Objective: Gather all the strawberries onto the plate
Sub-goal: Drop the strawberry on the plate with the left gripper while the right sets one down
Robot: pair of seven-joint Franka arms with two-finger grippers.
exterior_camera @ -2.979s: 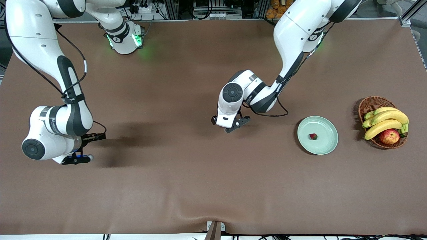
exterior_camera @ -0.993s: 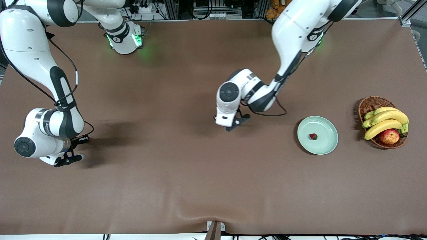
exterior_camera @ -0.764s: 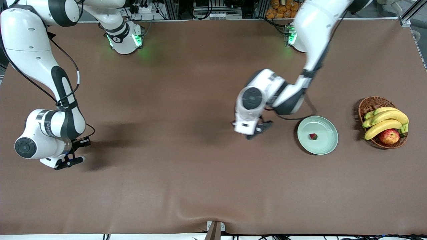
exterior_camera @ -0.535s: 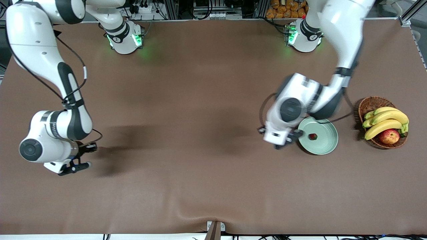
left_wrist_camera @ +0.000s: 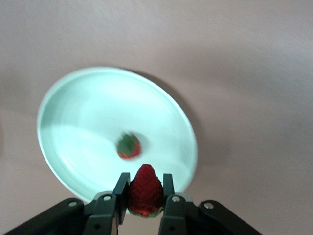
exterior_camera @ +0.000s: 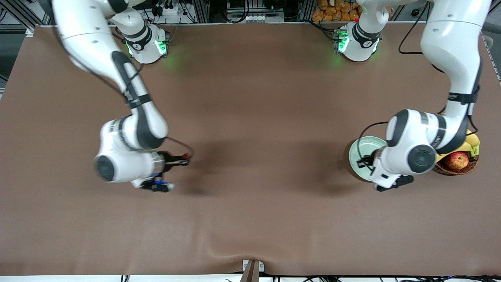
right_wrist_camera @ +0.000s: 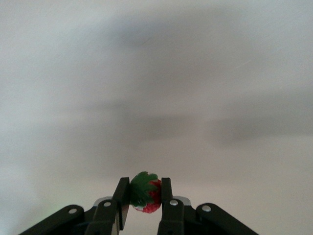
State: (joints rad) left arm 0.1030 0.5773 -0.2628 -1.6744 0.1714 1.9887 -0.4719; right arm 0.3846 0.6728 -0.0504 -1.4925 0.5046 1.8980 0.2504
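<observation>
My left gripper (exterior_camera: 382, 175) is shut on a red strawberry (left_wrist_camera: 145, 192) and holds it over the rim of the mint-green plate (exterior_camera: 361, 149) nearest the front camera. In the left wrist view the plate (left_wrist_camera: 88, 112) holds a second strawberry (left_wrist_camera: 129, 146) near its middle. My right gripper (exterior_camera: 166, 172) hangs over bare table toward the right arm's end, shut on a third strawberry (right_wrist_camera: 146, 192) with its green cap showing. In the front view the arms' hands hide all three berries.
A brown wicker basket (exterior_camera: 454, 169) with bananas (exterior_camera: 472, 140) and a red-yellow apple (exterior_camera: 457, 159) stands beside the plate toward the left arm's end, partly under the left arm. Brown cloth (exterior_camera: 254, 117) covers the table.
My left arm has swung from the table's middle to over the plate, and its gripper has shut on a strawberry. My right arm has moved from the table's end toward the middle, and its gripper has shut on a berry.
</observation>
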